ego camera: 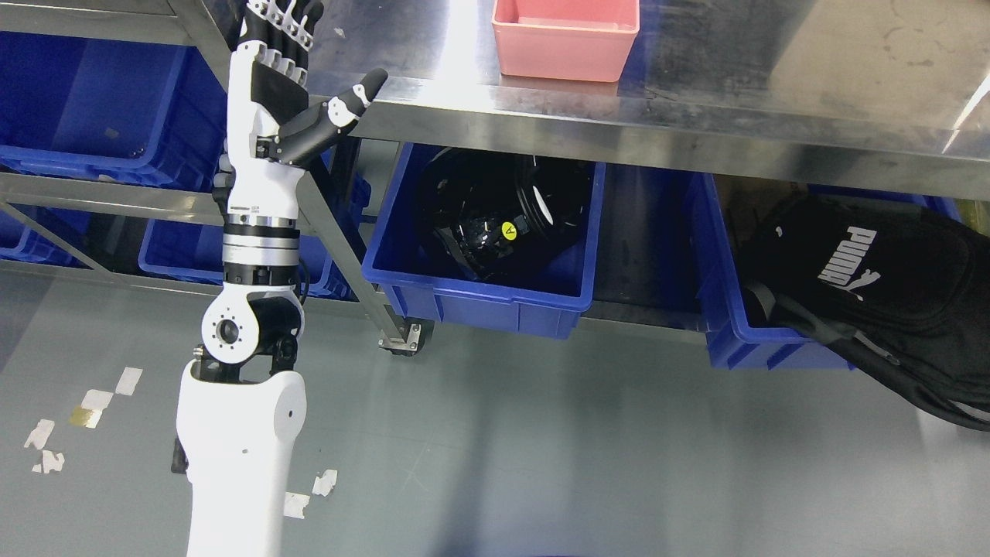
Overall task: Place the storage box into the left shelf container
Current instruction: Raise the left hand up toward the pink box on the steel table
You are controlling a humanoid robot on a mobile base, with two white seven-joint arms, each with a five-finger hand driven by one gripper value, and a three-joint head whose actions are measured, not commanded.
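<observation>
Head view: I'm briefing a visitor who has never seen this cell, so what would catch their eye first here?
Most striking is the robot's white and black left hand, raised with fingers spread and empty at the left corner of the steel table. Next, the pink plastic storage box sits on that table at the top edge. Below, a blue plastic bin holds a shiny black object, and a black bag spills from another bin on the right.

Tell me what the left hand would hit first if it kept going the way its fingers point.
The left hand points up out of frame along the steel table's left edge; nothing visible blocks it, though depth is unclear.
</observation>
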